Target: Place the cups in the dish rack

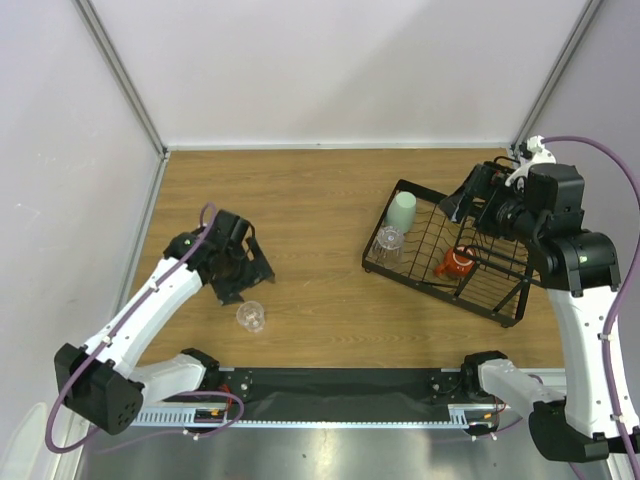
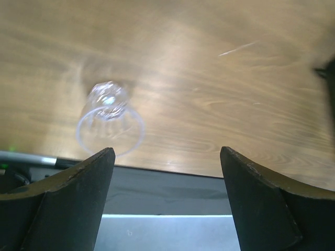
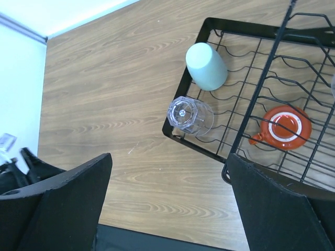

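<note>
Left claw (image 2: 166,154): released, jaws spread wide with nothing between them, poised low over the table (image 1: 300,200) well to the left of the dish rack (image 1: 430,290). Item in hand: loose clear tumbler (image 2: 109,123), the one cup seen outside the dish rack, standing apart from it toward the table's near edge. In the left wrist view it sat beyond the claw's left finger rather than in the gap, touching neither finger; whether it rested on its rim or its side could not be told. Already in the dish rack: mint-green cup (image 3: 207,65), mouth down at the left end; racked clear tumbler (image 3: 190,115), just beside it on the near side; orange-red mug (image 3: 282,128), further right among the slotted wires. Right claw (image 3: 168,157): released and empty, held above the dish rack's right end. Judged step: reaching for the last cup. Handling note: the left claw would need to shift sideways until the tumbler lay centred between the fingers, then descend around its body before clamping. Thin clear plastic is light and slick, so a brush from one finger could send it rolling or skidding; a gentle, even squeeze at mid-height seemed the safest grip.
</note>
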You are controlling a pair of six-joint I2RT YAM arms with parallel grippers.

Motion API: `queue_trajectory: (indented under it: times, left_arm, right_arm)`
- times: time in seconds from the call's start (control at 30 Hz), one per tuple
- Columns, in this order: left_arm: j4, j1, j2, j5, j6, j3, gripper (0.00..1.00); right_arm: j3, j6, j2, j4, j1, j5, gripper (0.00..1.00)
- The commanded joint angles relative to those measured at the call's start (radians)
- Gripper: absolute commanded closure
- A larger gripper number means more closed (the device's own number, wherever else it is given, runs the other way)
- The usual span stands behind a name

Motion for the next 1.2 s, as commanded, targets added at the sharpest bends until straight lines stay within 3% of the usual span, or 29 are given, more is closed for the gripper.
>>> queue_trajectory:
  times: [0.0,0.27,0.5,0.97,1.17]
  left_arm:
    - [-0.008,0.006,-0.045,0.01,-0.092,-0.074,0.12]
    - [0.03,0.014,0.052,0.05,-0.118,-0.118,0.14]
    - [0.118,0.02,0.125,0.079,-0.122,-0.142,0.32]
    - [0.153,0.07,0.156,0.072,-0.145,-0.26,0.46]
    - [0.147,0.08,0.152,0.055,-0.113,-0.234,0.76]
  right_arm:
    - [-0.013,-0.048,-0.04,0.064,0.014,-0.02,0.0]
    - [-0.027,-0.055,-0.05,0.075,0.028,-0.046,0.0]
    - [-0.049,-0.055,-0.088,0.069,0.028,-0.03,0.0]
    - [-0.046,-0.028,-0.097,0.033,0.028,0.02,0.0]
    - [-0.058,0.021,-0.074,0.026,0.028,0.031,0.0]
